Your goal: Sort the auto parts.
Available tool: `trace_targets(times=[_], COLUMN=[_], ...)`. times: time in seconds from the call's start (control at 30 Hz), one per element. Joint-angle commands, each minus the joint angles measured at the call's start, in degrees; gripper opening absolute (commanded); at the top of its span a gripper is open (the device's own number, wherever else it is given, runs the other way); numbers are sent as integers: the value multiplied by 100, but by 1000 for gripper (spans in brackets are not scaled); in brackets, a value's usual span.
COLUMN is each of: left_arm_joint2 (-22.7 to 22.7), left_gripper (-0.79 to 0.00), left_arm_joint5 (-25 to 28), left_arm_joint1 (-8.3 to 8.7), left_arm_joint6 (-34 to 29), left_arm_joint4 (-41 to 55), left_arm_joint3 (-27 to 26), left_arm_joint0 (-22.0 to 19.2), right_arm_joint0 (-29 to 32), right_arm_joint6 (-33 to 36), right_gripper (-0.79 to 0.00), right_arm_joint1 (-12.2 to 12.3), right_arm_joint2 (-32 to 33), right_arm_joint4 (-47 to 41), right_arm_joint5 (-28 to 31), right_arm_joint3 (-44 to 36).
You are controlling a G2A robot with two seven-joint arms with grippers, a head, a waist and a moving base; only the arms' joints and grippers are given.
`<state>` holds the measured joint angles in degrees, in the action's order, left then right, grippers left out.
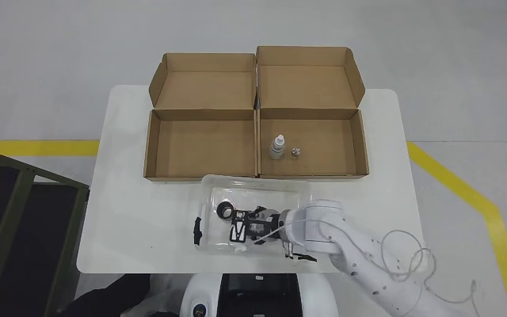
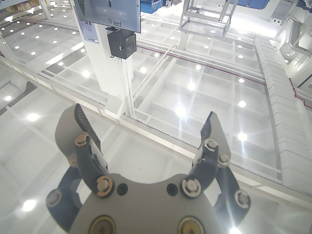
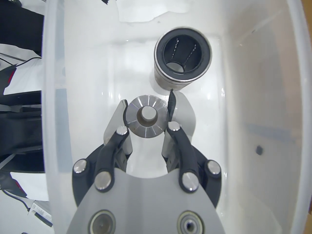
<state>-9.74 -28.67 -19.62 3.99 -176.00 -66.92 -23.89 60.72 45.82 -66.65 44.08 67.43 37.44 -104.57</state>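
Judging from the desk [image 1: 127, 198], sorting is barely begun: left claw [image 2: 144, 112] spread, empty; left box [image 1: 202, 147] bare; in the clear bin [image 3: 52, 74] the right claw [image 3: 148, 103] pinches a round metal part [image 3: 146, 122], bearing sleeve [image 3: 181, 57] just beside, walls close; the right box [image 1: 333, 150] holds a bottle [image 1: 276, 147] and one small piece [image 1: 296, 150], floor mostly free.

We see a white table [image 1: 127, 198] with rounded corners. On its far half two open cardboard boxes stand side by side and touching, lids folded back: the left box [image 1: 149, 147] and the right box [image 1: 363, 147]. Just in front of them, at the near middle, stands a clear plastic bin [image 1: 253, 179]. A small black piece [image 1: 196, 230] sits at the bin's left wall; we cannot tell whether it is attached.
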Motion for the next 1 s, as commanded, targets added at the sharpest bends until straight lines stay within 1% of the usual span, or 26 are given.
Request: trace_targets(times=[0.0, 0.13, 0.23, 0.4, 0.53, 0.67, 0.97], left_arm_joint2=[0, 0, 0, 0, 0, 0, 0], left_gripper=[0, 0, 0, 0, 0, 0, 0], left_arm_joint5=[0, 0, 0, 0, 0, 0, 0], left_arm_joint1=[0, 0, 0, 0, 0, 0, 0], left_arm_joint6=[0, 0, 0, 0, 0, 0, 0], left_arm_joint4=[0, 0, 0, 0, 0, 0, 0], left_arm_joint3=[0, 0, 0, 0, 0, 0, 0], left_arm_joint0=[0, 0, 0, 0, 0, 0, 0], right_arm_joint0=[93, 336, 518, 806, 921, 855, 346], right_arm_joint6=[44, 25, -158, -950, -1522, -2029, -2900], right_gripper=[-785, -785, -785, -785, -785, -785, -785], right_arm_joint1=[40, 136, 203, 264, 283, 280, 216], right_arm_joint2=[117, 505, 818, 1212, 1420, 1564, 1762], right_arm_joint4=[-34, -227, -243, -267, -377, -534, -1009], right_arm_joint5=[17, -59, -136, -239, -259, -194, -148], right_arm_joint3=[-177, -495, -737, -997, -1084, -1019, -674])
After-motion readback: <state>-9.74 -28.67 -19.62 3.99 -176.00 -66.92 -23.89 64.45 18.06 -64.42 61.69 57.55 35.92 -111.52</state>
